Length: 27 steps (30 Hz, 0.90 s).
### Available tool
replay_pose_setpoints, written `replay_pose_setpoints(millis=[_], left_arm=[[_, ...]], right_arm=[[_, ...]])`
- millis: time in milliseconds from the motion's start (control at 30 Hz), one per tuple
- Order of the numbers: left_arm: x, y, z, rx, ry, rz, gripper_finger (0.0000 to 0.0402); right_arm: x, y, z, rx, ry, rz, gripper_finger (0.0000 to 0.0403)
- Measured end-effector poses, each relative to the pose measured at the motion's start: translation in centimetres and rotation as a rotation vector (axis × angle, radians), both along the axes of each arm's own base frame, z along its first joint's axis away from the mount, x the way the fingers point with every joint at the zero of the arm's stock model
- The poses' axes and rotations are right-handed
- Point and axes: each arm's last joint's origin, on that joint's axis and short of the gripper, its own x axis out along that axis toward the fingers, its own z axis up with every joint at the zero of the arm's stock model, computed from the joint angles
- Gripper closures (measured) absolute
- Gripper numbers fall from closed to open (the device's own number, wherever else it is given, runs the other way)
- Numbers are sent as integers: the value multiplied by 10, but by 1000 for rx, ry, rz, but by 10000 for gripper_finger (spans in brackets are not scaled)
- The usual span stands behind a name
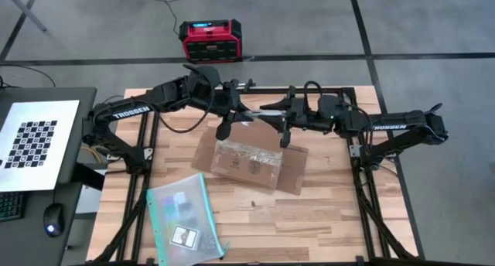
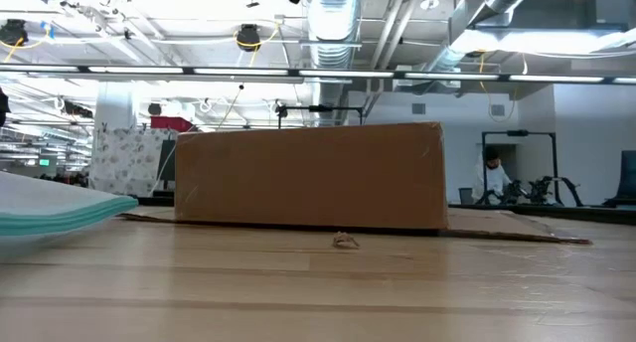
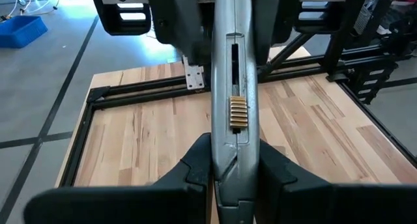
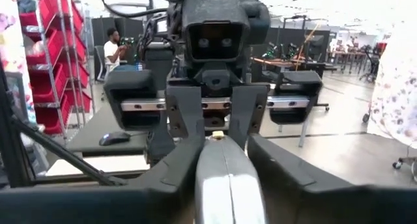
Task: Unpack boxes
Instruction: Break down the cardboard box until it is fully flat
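While both arms meet in the air above the far side of the cardboard box, a silver utility knife spans the gap between them. The left claw is clamped tight on one end of the knife's grey handle, with the ridged brass slider showing just ahead of the fingers. The right claw faces it from the other side, its jaws narrowed about the opposite end of the handle, though whether they press it firmly yet I cannot tell.

The box sits near the middle of the wooden surface, flaps spread flat and shiny tape across its top. A clear teal-edged pouch lies well apart, toward the near left corner.

This looks like a handover or a two-handed setting of the blade. It should go well if the right claw squares its fingers on the flat sides before the left one loosens, keeping the knife level and clear of the box.
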Motion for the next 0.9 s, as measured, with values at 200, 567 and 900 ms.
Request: replay_pose_setpoints(millis=[200,567,900], left_arm=[[0,1,-1,-6,11,15,352],[-19,7,-28,62,365,211,234],[-43,25,-121,13,691,152,244]], right_arm=[[0,-2,-3,-19,32,-5,332],[-4,-17,-17,60,231,-78,332],[19,-18,-53,140,377,-58,332]])
